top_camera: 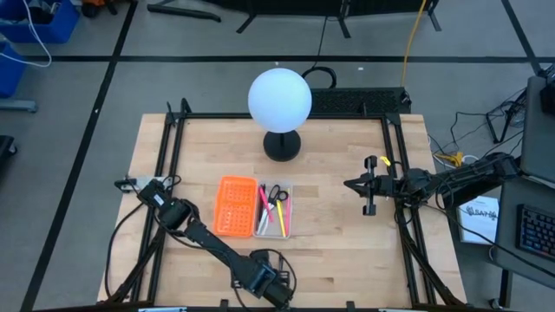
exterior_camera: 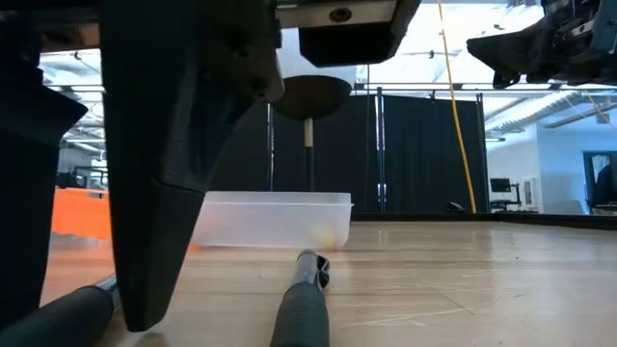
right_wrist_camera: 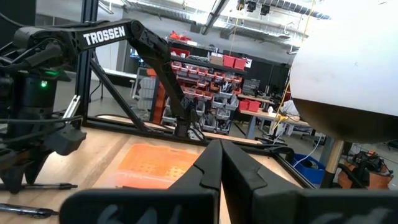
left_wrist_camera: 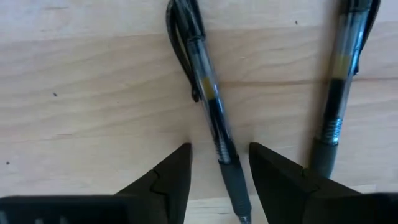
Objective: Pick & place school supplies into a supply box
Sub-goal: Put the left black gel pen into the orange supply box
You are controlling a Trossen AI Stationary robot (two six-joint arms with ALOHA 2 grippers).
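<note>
**Left wrist view: open fingers bracket a black pen**

Left wrist view shows the left gripper lowered to the pale wooden table with its two dark fingers spread, a slim black-and-clear pen lying in the gap between them — not yet pinched, as far as I can judge. A second similar black pen lies just beside it, outside the fingers, so the narrow straddle looks chosen to take one pen only.

In the high view this gripper sits at about 6 o'clock on the table, near its edge. The supply box — an orange grid-patterned half joined to a clear plastic tray — lies near the centre, already holding pink, yellow and dark supplies. A white globe lamp stands at 12 o'clock.

The right gripper waits at 3 o'clock, fingers pressed together, holding nothing.
</note>
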